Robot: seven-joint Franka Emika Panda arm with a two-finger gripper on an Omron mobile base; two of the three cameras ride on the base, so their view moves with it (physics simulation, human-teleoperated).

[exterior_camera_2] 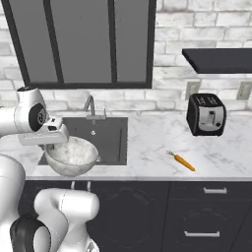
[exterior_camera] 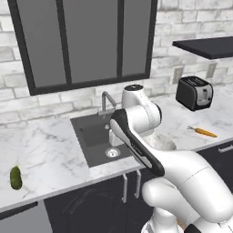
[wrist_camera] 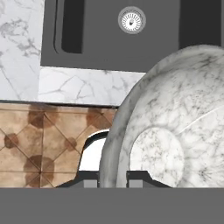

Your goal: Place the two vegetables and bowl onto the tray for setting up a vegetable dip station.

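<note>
The marble bowl (exterior_camera_2: 71, 155) is gripped by its rim between the fingertips of the gripper (wrist_camera: 114, 178), and in the right base view it is held just above the counter's front edge at about 8 o'clock, in front of the dark sink (exterior_camera_2: 106, 139). The carrot (exterior_camera_2: 182, 161) lies on the counter at 4 o'clock of that view, the cucumber (exterior_camera: 16, 177) at 8 o'clock of the left base view. Since a one-sided rim pinch is judged prone to tilting, the bowl is best carried level and slowly, then lowered flat onto the tray before release.
</note>
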